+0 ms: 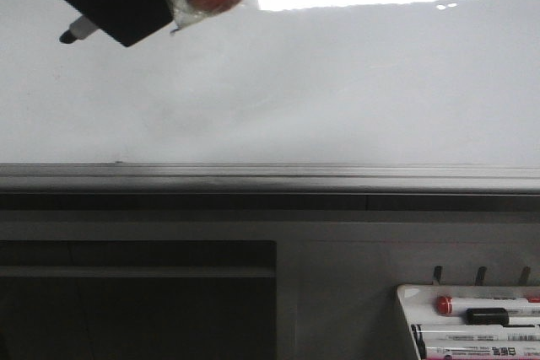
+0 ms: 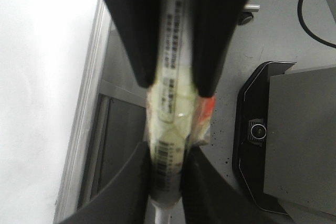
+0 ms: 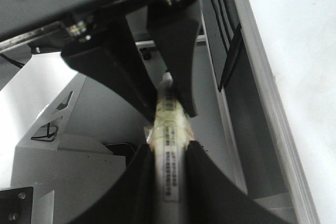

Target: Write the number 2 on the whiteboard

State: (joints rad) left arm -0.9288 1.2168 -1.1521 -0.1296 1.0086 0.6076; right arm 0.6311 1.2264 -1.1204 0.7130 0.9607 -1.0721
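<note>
The whiteboard [image 1: 337, 82] fills the upper front view, glossy and blank; no number 2 shows on it. A marker [image 1: 78, 31], wrapped in clear tape with a red patch, hangs at the top left, black tip pointing down-left before the board. I cannot tell if the tip touches. My left gripper [image 1: 110, 14] is shut on the marker [image 2: 167, 145] near its tip end. My right gripper [image 3: 168, 177] is shut on the same marker [image 3: 169, 129] at its rear end. Each wrist view shows the other gripper's fingers [image 2: 131, 30] [image 3: 173, 51] on the barrel. The board's edge shows in both wrist views [image 2: 37, 77] [image 3: 304, 35].
A grey metal ledge [image 1: 270, 176] runs under the board. A small white marker tray [image 1: 405, 297] at the lower right holds a red-capped marker [image 1: 445, 303] and several others. A dark recess [image 1: 135, 301] lies below left. A black base unit [image 2: 257, 129] stands behind.
</note>
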